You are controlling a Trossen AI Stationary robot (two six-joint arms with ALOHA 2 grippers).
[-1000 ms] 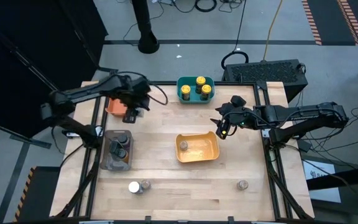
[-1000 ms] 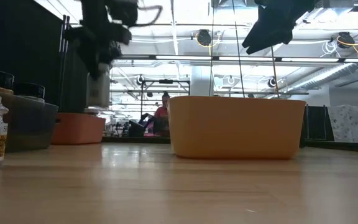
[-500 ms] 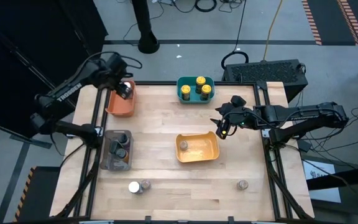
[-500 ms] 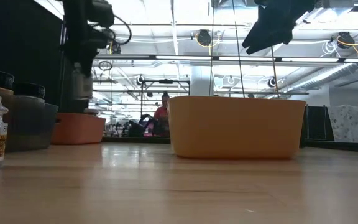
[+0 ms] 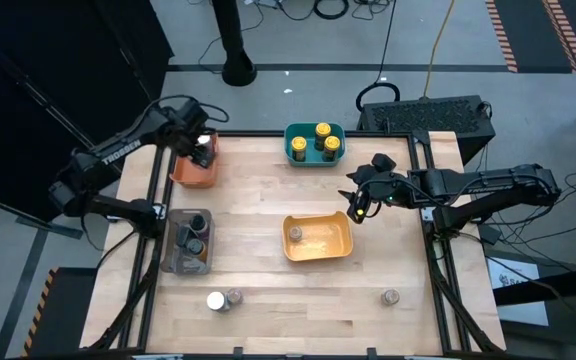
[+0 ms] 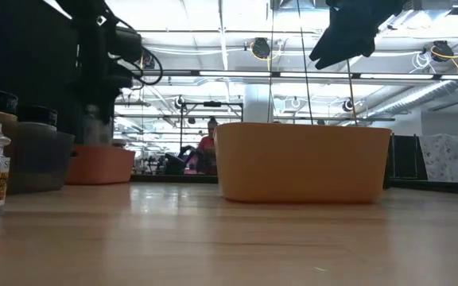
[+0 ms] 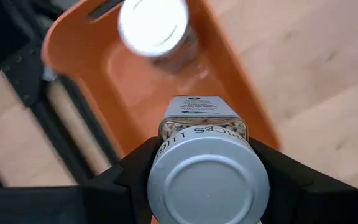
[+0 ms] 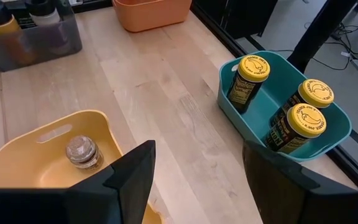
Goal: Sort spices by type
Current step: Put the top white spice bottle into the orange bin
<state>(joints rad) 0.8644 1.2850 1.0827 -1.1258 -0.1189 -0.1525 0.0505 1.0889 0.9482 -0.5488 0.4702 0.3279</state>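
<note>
**Left arm holding a white-lidded spice jar above the orange bin**

Near edge of the table: a white-lidded jar (image 5: 214, 300) and a grey-lidded jar (image 5: 234, 298) stand side by side, touching or nearly so; a second grey-lidded jar (image 5: 391, 297) stands alone, well apart to the right. These three remain unsorted.

Middle: the grey bin (image 5: 189, 241) holds two black-lidded jars (image 5: 194, 233). The yellow bin (image 5: 318, 238) holds one jar (image 8: 82, 151) with a pale, clear-looking lid.

The right gripper (image 5: 360, 208) hangs just beyond the yellow bin's right corner, fingers spread wide and empty; it appears to wait clear of the working arm.

Far side: the left gripper (image 7: 207, 163) is closed on a white-lidded spice jar (image 7: 207, 180), gripped across the body just under the lid. It hangs over the orange bin (image 7: 114, 71), which already holds one white-lidded jar (image 7: 154, 25). The placing suggests like lids are being grouped, so this jar probably joins its match. The jar inside takes up one end of the bin; the bare floor directly beneath the held jar appears free for a straight descent.

The teal bin (image 5: 299, 152) at the far edge holds three yellow-lidded jars (image 5: 323, 130), evidently a completed group.
</note>
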